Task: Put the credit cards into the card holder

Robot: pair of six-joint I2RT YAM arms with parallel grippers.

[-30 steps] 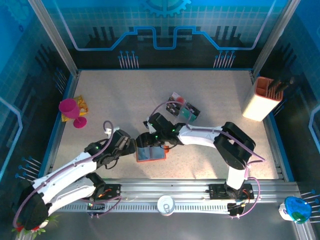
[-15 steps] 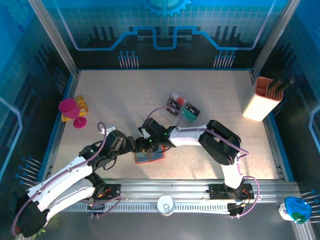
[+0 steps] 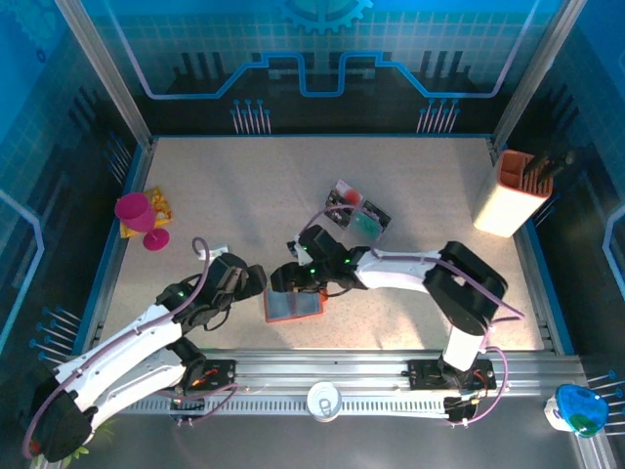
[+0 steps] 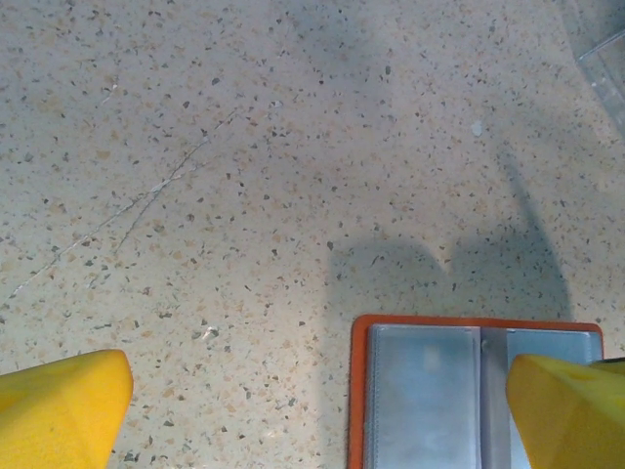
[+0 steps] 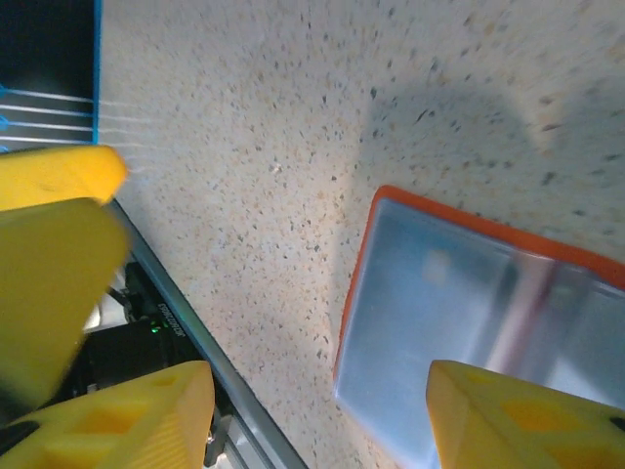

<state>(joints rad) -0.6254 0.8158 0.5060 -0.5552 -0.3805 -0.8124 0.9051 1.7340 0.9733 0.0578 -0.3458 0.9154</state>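
Change over the last sec: the R arm's elbow swung in toward 9 o'clock, then back out toward 3. The R gripper [image 3: 290,277] ended approx where it began, at the 12 o'clock edge of the card holder [image 3: 295,306]. The L gripper [image 3: 252,280] eased back very slightly, then stayed still at the holder's 9-10 o'clock side. The holder barely shifted. It lies opened flat nr the 6 o'clock edge of the table [image 3: 244,195], orange rim round grey-clear pockets.

My read: that was positioning work round the holder, no card progress. The credit cards [image 3: 357,211] sit bunched at the holder's 1 o'clock, apart from it, and I see none in the pockets.

Pose: both arms reach low and inward w/ wrists pitched down by the holder. The R forearm runs in from 3 o'clock, the L from 7.

The L gripper is spread as wide as it goes, nothing between its fingers [image 4: 59,410]. On the L wrist cam one finger overlaps the holder's corner; can't tell if it touches. The R gripper is approx half spread and also empty, w/ the holder's edge showing in the gap on its wrist cam.

I'd judge R must go fetch a card next.
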